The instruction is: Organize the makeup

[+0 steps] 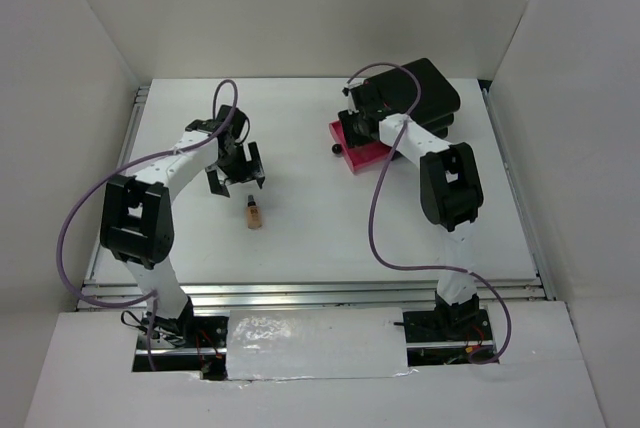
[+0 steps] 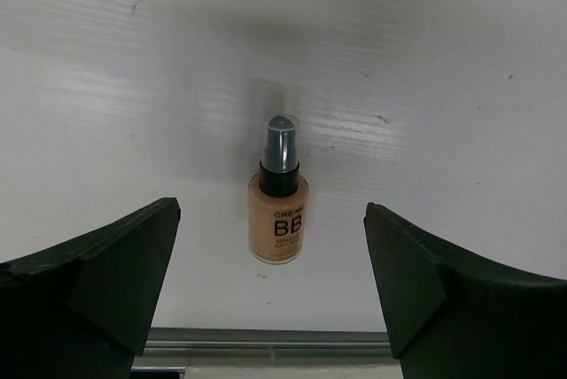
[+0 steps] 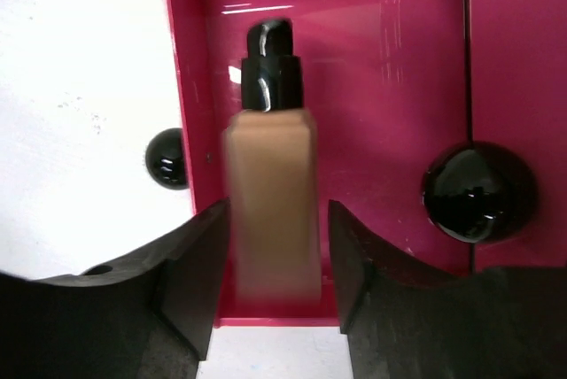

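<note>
**One Bottle Over the Drawer, One on the Table**

A big white table [image 1: 320, 238] filled the scene. A black box [image 1: 430, 88] sat at its far right corner. The left arm [image 1: 150, 198] reached over the left half of the table. The right arm [image 1: 445, 183] reached out to the box.

A shiny pink plastic drawer [image 3: 190, 87] stuck out of the box toward the near left.

The left gripper [image 2: 272, 211] hung above the table with its jaws wide apart and nothing in them. The right gripper [image 3: 276, 220] hung over the pink drawer.

A square tan bottle with a black cap [image 3: 270, 193] stood blurry between the right gripper's fingers. The jaws were narrow, close on both sides of it. I cannot tell if they pressed it.

A round tan bottle with a black pump top [image 2: 278, 220] stood upright on the table, below the left gripper and a bit nearer. Its label read "BB".

Two small black round knobs [image 3: 166, 158] showed by the drawer, one on each side.
</note>
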`<state>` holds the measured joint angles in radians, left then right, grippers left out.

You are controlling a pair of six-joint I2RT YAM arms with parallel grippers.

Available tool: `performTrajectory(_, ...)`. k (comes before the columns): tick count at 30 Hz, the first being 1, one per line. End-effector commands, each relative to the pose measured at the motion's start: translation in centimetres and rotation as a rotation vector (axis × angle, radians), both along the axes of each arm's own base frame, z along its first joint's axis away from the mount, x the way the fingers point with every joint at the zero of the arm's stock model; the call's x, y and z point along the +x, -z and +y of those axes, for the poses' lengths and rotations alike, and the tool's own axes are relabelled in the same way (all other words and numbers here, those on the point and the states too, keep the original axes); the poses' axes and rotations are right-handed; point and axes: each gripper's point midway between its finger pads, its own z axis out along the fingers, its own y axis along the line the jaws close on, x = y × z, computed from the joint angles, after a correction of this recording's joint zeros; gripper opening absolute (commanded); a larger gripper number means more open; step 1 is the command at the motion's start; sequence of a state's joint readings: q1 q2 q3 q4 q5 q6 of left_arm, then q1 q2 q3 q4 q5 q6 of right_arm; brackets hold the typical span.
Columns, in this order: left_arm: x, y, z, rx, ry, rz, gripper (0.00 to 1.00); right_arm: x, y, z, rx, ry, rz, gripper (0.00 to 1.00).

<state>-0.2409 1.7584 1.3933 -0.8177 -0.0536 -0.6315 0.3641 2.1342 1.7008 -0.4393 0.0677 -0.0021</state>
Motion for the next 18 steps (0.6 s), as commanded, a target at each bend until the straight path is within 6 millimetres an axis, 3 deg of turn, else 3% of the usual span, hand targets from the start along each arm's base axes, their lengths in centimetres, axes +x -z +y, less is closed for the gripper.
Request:
performTrajectory(1,0.0,1.3,-0.7,-0.007,0.015,0.022,0.99,1.3,-2.3,0.4,0.010,0.002,-0.058,0.57)
performTrajectory(7,-0.4,2.9,-0.6,0.008,0.012,0.053,0.99,0.4,-2.2,0.2,0.008,0.003,-0.035,0.67)
performTrajectory(10,-0.5,3.6,-0.6,0.016,0.013,0.064,0.99,0.2,-3.7,0.2,0.034,0.025,-0.056,0.67)
performTrajectory(16,-0.7,4.6,-0.6,0.032,0.018,0.088,0.93,-1.5,-13.1,2.8,0.148,0.010,-0.197,0.68)
performTrajectory(18,-0.8,5.0,-0.8,0.035,0.020,0.098,0.92,-2.7,-14.4,4.1,0.164,-0.006,-0.211,0.69)
